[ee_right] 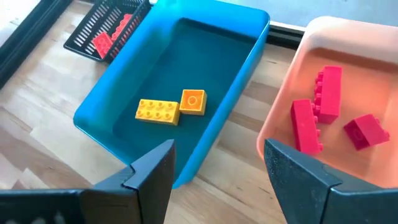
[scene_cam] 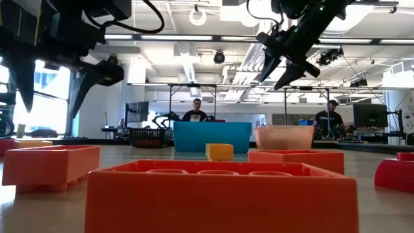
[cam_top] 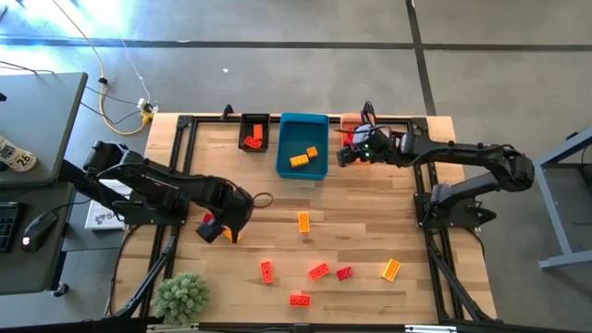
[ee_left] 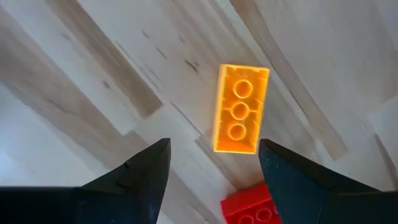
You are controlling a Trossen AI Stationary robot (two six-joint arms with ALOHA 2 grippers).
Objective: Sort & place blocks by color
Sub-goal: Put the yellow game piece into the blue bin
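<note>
Red block (ee_left: pixel 256 211) cut off at left wrist view's edge.

High view looked straight down on the whole counter (cam_top: pixel 370 213), far off. Low view sat at counter level, facing the room, a red block (scene_cam: pixel 220 197) right against the lens. Left wrist view looked down close past the left pincer (ee_left: pixel 214 165) at an orange block (ee_left: pixel 240 109) just beyond its tips. Right wrist view hung higher, sharing the blue bin (ee_right: pixel 186 93) with the high and low views.
</note>
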